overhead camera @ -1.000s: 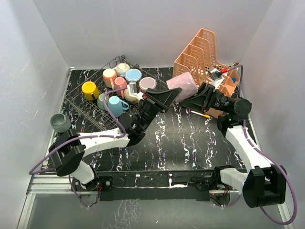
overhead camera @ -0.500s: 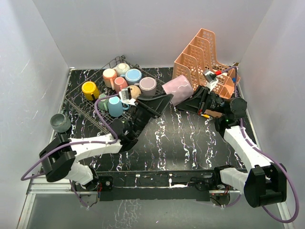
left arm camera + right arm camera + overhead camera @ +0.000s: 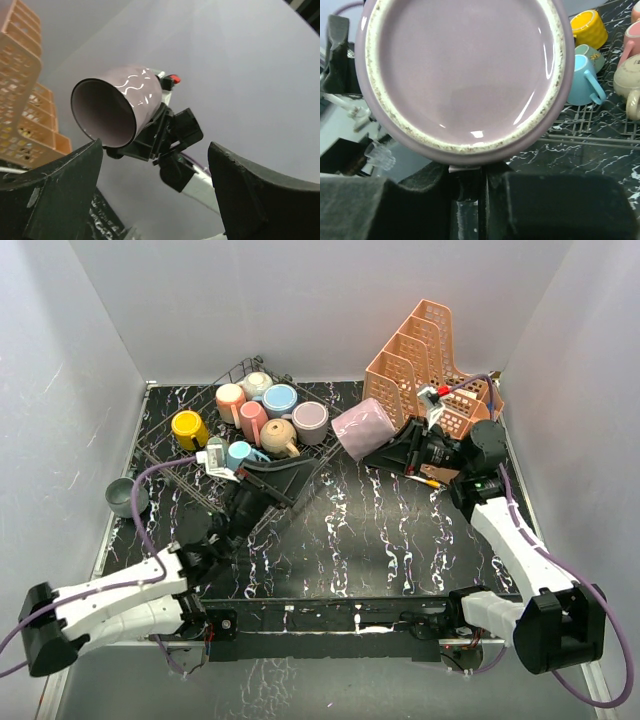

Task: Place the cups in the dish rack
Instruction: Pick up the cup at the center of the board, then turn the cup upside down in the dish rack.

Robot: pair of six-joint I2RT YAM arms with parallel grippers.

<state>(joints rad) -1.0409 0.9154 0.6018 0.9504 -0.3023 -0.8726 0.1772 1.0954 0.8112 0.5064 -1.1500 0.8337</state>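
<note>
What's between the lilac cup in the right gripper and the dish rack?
Nothing: in the top view only a narrow strip of bare tabletop separates the lilac cup from the dish rack.

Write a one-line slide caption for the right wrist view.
Right gripper shut on the lilac cup, its base filling the frame; dish rack beyond.

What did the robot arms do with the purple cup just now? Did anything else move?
The left gripper opened, let go of the lilac cup and pulled back toward its base. The right gripper closed on the cup and now holds it alone, shifted a little toward the dish rack. The cups in the rack, the grey cup at the table's left edge and the orange organizer stayed put.
</note>
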